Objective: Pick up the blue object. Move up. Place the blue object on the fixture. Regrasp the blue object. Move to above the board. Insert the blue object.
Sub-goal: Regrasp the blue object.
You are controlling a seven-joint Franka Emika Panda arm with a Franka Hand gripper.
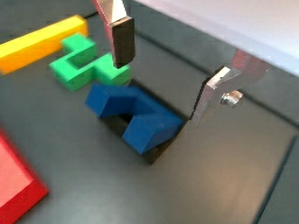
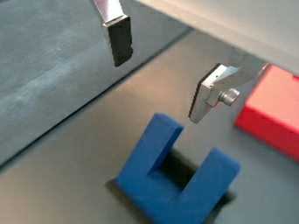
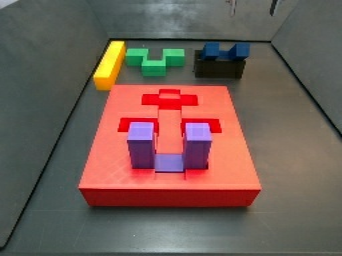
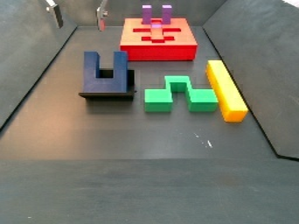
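Observation:
The blue object (image 1: 131, 112) is a dark-blue U-shaped block. It rests on the black fixture (image 4: 107, 93) with its two prongs up, and it shows in both wrist views (image 2: 176, 173) and both side views (image 3: 223, 50) (image 4: 105, 70). My gripper (image 1: 163, 70) is open and empty, held above the blue object and clear of it. Its fingers (image 2: 117, 41) stand wide apart. Only the fingertips reach into the top edge of the side views (image 4: 76, 9). The red board (image 3: 167, 100) lies flat with a purple U-shaped block (image 3: 167, 145) set in one recess.
A green notched block (image 3: 158, 60) and a yellow bar (image 3: 107, 63) lie beside the fixture; they also show in a wrist view, the green block (image 1: 79, 63) and the bar (image 1: 35, 48). Dark walls (image 3: 301, 80) enclose the floor.

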